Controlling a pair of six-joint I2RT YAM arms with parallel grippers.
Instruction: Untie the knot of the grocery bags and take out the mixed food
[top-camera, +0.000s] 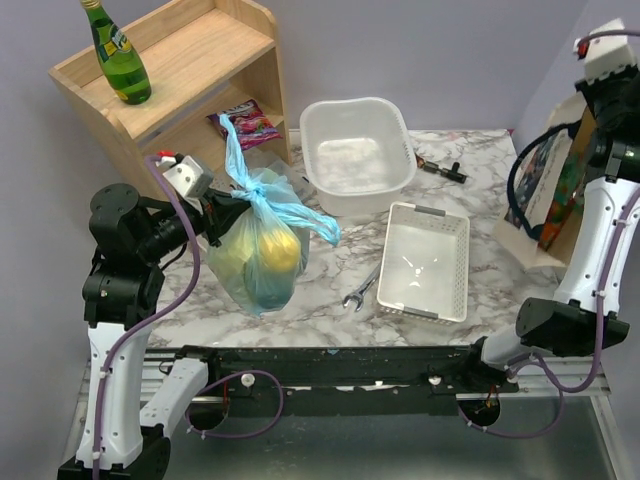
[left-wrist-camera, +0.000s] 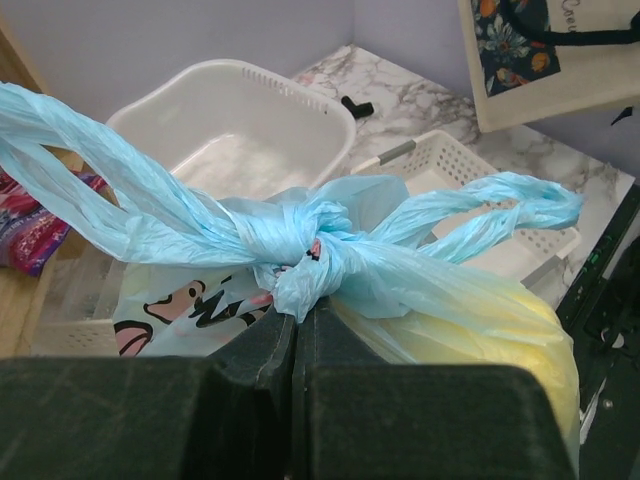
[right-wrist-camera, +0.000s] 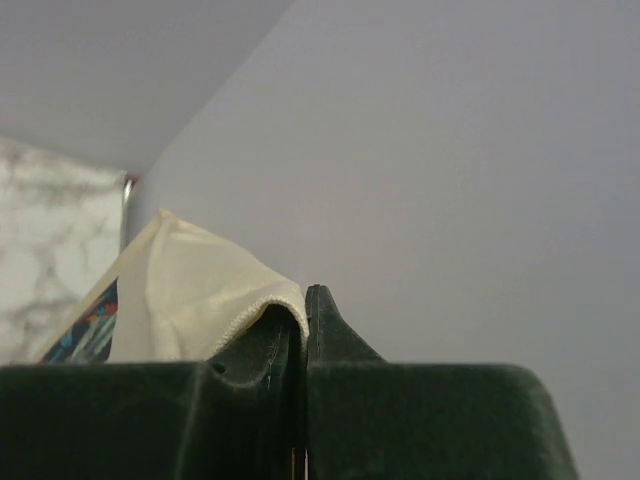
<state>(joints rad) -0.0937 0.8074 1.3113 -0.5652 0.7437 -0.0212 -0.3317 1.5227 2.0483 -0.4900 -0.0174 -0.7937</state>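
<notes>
Left wrist view: your left gripper (left-wrist-camera: 296, 322) is clamped on the light-blue grocery bag (left-wrist-camera: 440, 300) just under the knot (left-wrist-camera: 300, 250), with yellow food (left-wrist-camera: 520, 350) bulging inside. Pulling from this hold could cinch the knot tighter or tear the thin film and spill the food. Farther off, your right gripper (right-wrist-camera: 305, 300), fingers together and apparently pinching the canvas tote (right-wrist-camera: 190, 290), is well apart from the bag and cannot help.

Blk/wht arms (top-camera: 120, 290), purple cables (top-camera: 193, 272).
</notes>
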